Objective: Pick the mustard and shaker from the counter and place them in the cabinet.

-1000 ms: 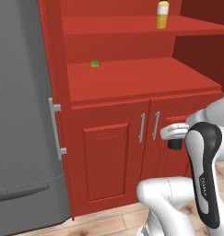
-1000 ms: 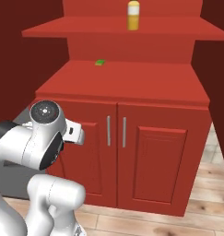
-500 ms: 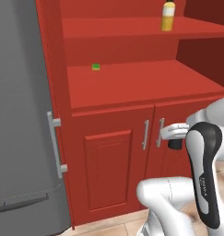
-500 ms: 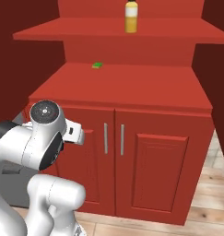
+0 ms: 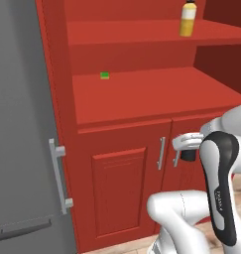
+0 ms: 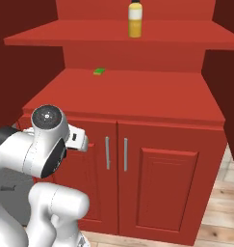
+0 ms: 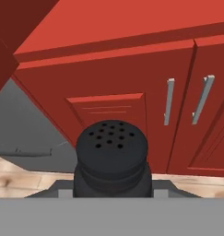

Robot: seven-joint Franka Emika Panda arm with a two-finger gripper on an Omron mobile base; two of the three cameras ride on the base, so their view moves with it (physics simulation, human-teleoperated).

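Now we sit closer to the cabinet (image 5: 122,99) than a second ago; views shifted, nothing on it moved. Mustard (image 5: 188,19) on upper shelf, near the middle. Gripper (image 5: 187,150) clenched on the shaker (image 7: 111,156), low before the doors.

base driven closer to the cabinet (image 5: 142,94), cabinet larger and shifted rightward in the left base view, grey fridge (image 5: 23,124) taking less of the frame, wood floor (image 6: 219,202) receding
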